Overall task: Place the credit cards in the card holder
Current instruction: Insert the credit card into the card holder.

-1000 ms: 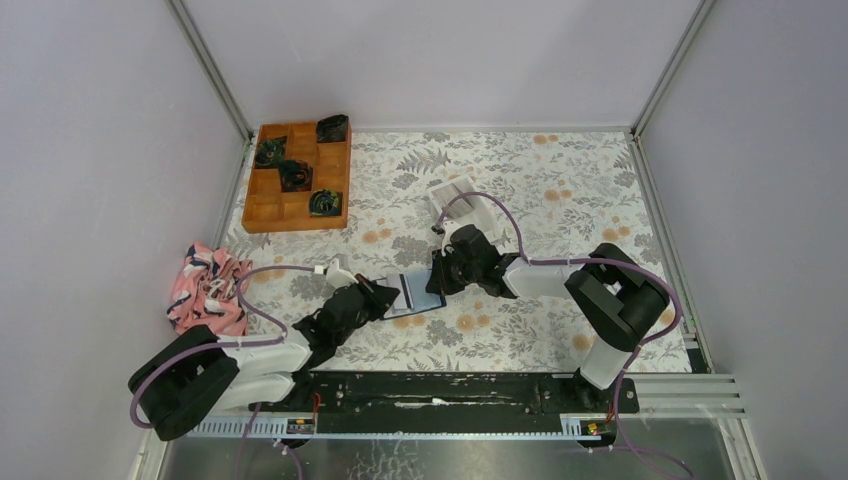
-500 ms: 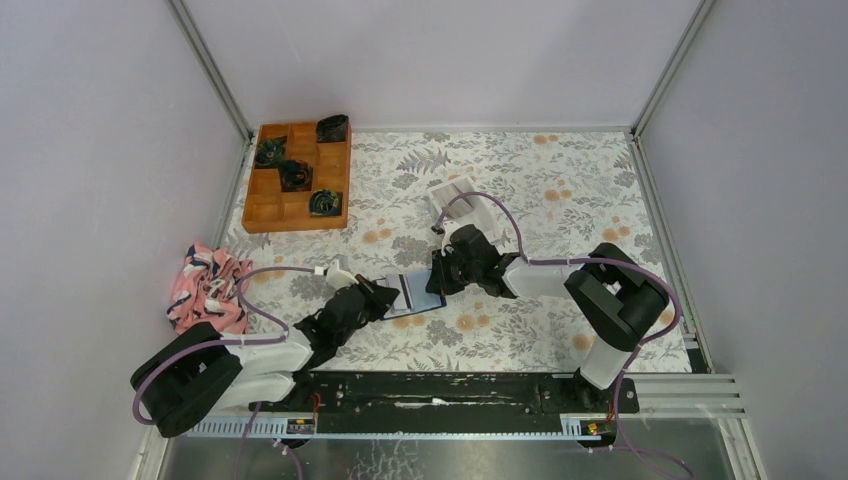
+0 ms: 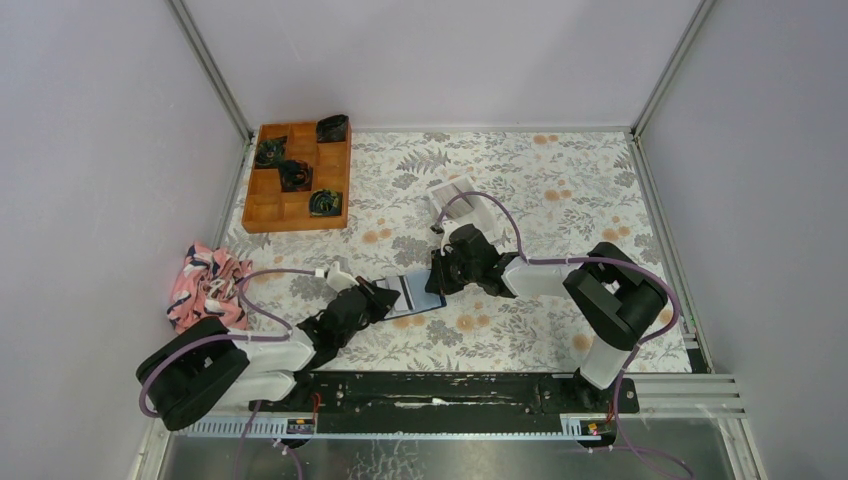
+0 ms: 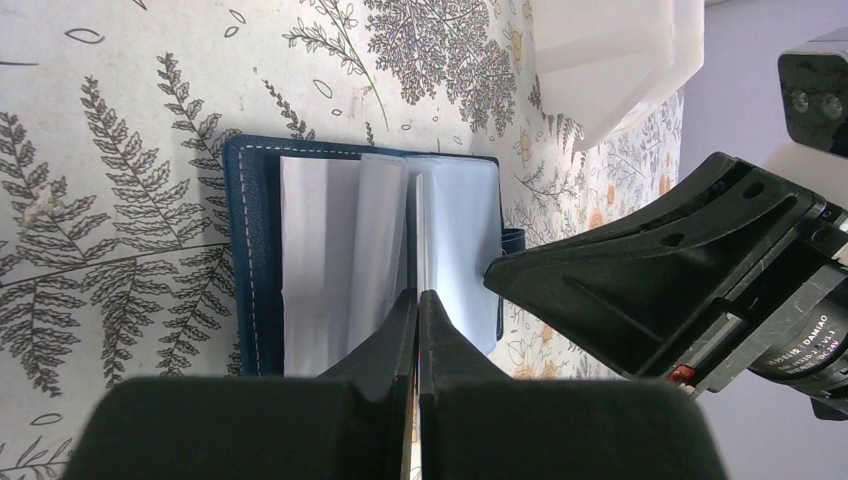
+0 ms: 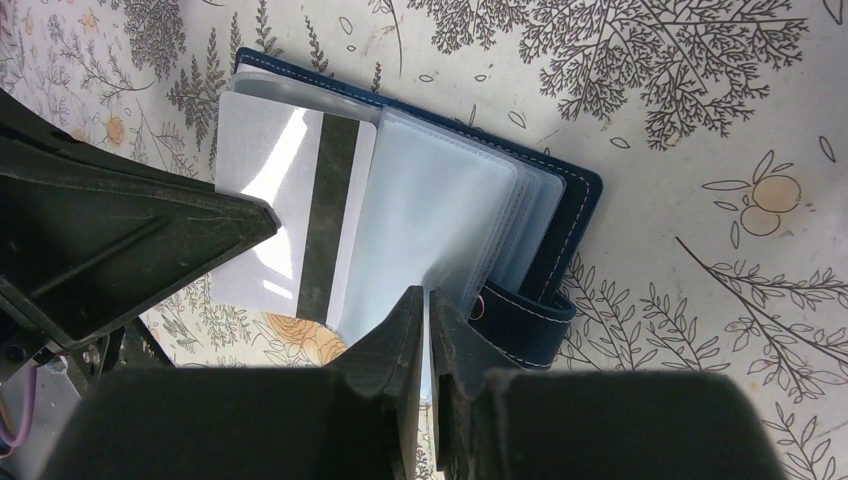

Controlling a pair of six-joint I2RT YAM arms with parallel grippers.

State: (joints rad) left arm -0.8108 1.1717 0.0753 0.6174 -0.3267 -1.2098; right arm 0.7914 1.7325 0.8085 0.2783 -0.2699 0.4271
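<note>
Floral tablecloth (image 5: 650,150), insertion step: my left claw (image 4: 416,298) clamps striped credit card (image 5: 280,180), my right claw (image 5: 430,300) pinches card holder (image 5: 575,210) sleeve. Next: slide card in square.

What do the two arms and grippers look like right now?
Both the left arm and right arm have white links, bulky black joints and looping purple cables. The left gripper and right gripper are matte black with wedge-shaped fingers tapering to narrow tips. White lettering marks the right wrist motor.

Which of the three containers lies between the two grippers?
The navy card holder, lying open; the orange tray and the white box stand farther back.
</note>
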